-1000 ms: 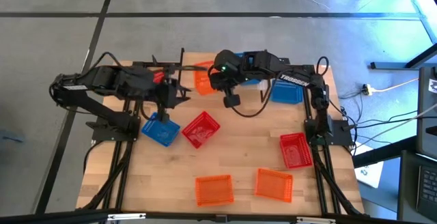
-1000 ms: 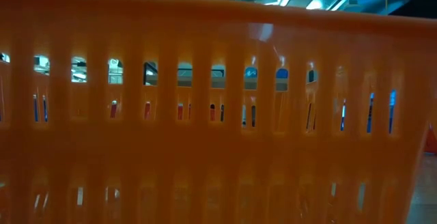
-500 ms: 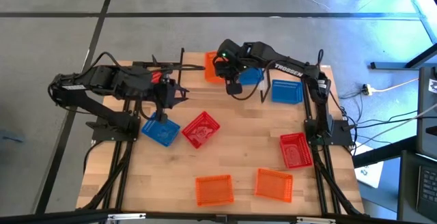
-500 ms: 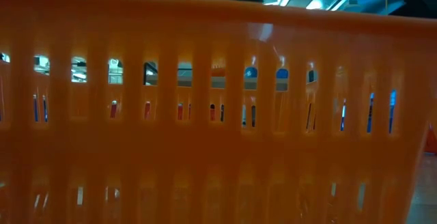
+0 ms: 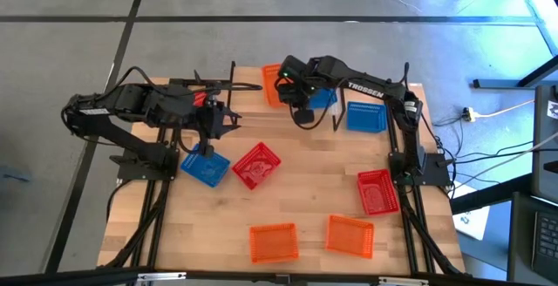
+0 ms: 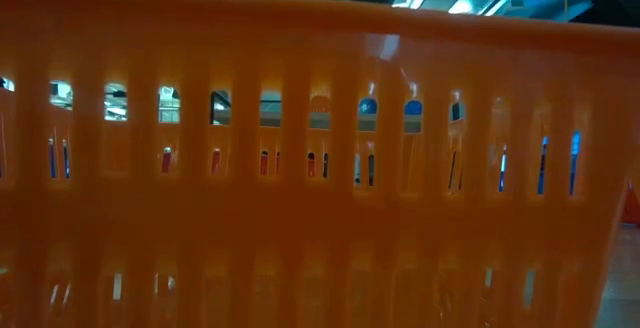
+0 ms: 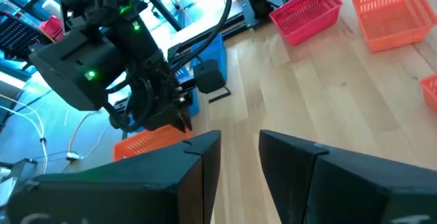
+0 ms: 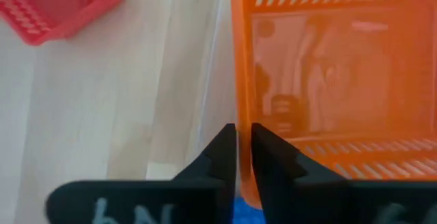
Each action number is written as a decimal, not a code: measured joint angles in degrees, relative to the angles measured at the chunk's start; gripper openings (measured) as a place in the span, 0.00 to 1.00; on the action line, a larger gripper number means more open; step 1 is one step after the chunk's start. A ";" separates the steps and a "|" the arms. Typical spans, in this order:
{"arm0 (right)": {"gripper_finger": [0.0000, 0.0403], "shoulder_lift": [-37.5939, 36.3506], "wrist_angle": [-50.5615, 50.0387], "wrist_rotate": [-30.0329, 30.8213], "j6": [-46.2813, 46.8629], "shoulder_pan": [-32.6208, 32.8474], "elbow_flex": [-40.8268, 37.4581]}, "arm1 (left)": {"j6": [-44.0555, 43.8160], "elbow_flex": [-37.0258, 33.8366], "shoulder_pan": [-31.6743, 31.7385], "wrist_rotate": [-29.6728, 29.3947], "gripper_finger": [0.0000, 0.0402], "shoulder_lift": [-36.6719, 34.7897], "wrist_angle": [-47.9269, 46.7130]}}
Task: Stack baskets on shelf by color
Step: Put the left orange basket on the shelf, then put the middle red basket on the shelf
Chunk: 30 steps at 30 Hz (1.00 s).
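Observation:
My right gripper (image 5: 289,91) is at the table's far edge, near the middle, starting to open on an orange basket (image 5: 272,85). In the right wrist view the pale tabletop shows beside that basket (image 8: 328,80). A blue basket (image 5: 323,98) sits right behind the gripper. My left gripper (image 5: 228,119) hovers open over the left half of the table and touches nothing. In the left wrist view its fingers (image 7: 240,142) point toward the right arm and its orange basket (image 7: 147,142). My right gripper straddles one side wall of the orange basket at its rim (image 8: 240,108), one finger inside the basket and one outside. The fingers come from above, pointing down. The basket stays level and upright below them; I cannot tell whether its bottom rests on anything.
On the tabletop lie a blue basket (image 5: 205,166), two red baskets (image 5: 256,165) (image 5: 377,191) and two orange baskets (image 5: 273,241) (image 5: 350,234). Another blue basket (image 5: 366,116) stands far right. An orange basket wall (image 6: 320,168) fills the low view.
My right gripper has carried the orange basket toward the table's far edge and a little to the right, and is now starting to open. The basket has stayed level. In the last half second it has barely moved.

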 joint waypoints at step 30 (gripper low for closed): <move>0.24 -1.47 -10.47 -0.07 0.11 5.08 17.80 | -18.70 0.00 0.04 0.05 0.23 0.04 -6.39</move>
